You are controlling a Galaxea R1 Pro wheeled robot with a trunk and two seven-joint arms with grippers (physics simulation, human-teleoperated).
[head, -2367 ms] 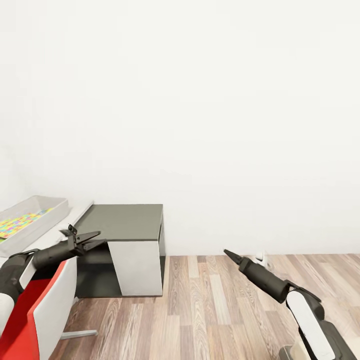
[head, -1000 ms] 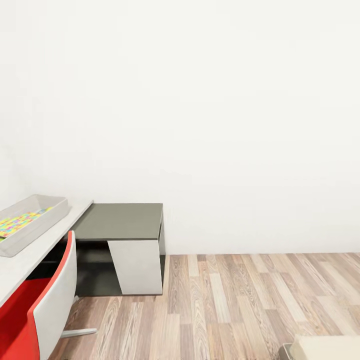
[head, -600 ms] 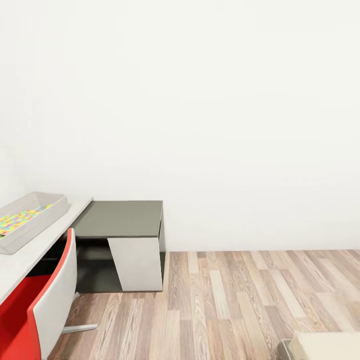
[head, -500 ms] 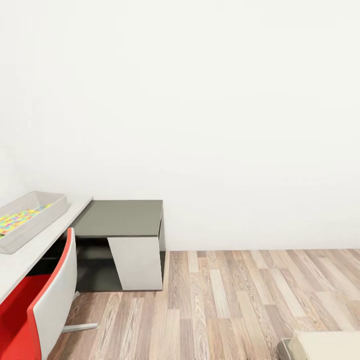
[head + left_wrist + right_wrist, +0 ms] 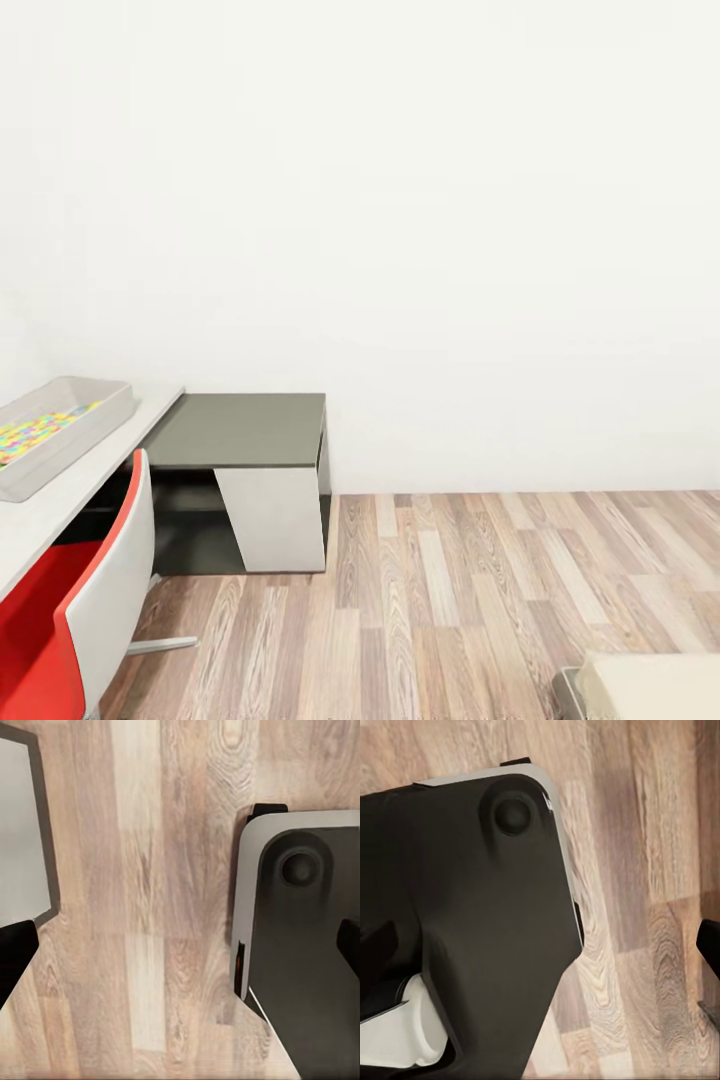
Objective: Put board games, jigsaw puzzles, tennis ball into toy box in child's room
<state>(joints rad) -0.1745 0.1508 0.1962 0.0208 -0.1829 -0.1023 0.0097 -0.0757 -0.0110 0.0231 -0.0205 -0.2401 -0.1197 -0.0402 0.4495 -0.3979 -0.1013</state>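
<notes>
Both end effectors have dropped out of the head view since the earlier frames, where they reached forward over the floor; each wrist camera now looks straight down. Left end effector (image 5: 180, 952): dark fingertips at opposite edges of its view, spread wide, empty, above the wood-plank floor (image 5: 142, 892) and the robot's dark base (image 5: 300, 945). Right end effector (image 5: 547, 952): likewise wide apart and empty, over the base (image 5: 480, 915). The arms appear stowed for travel. In the head view the scene has slid slightly, a camera motion, not a movement of furniture. Toy box (image 5: 100, 405) stands on the desk (image 5: 60, 500) at far left, with a jigsaw puzzle (image 5: 35, 435) inside it; a red chair (image 5: 70, 640) is beside the desk. A cream corner, probably the bed (image 5: 650, 690), enters at lower right, which suggests a trip to fetch board games.
</notes>
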